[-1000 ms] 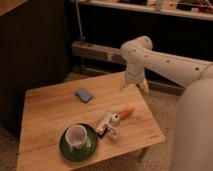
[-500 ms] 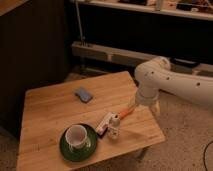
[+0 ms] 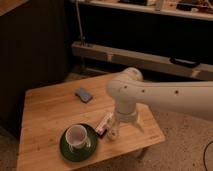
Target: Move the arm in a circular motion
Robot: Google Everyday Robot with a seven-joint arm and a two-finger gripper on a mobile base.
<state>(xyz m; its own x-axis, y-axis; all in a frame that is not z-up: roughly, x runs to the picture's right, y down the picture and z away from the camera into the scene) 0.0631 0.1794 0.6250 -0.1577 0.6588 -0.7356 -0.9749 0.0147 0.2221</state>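
At the near left of the wooden table, a white cup stands on a dark green saucer. Just right of the saucer lies a small packaged item, close to the near edge. The arm enters from the right and bends down over the near right portion of the table; its ribbed wrist end points downward. The gripper sits well above the tabletop; whether its fingers are apart or together cannot be determined. The arm is judged rigid, heavy and glossy; it is not a thing to grasp but is driven by its own joints, and a circular sweep at this height would pass above the cup and the packaged item. A small blue-grey object lies toward the far edge. The tabletop is flat, plain wood. Beyond it stand dark shelving and a speckled floor.
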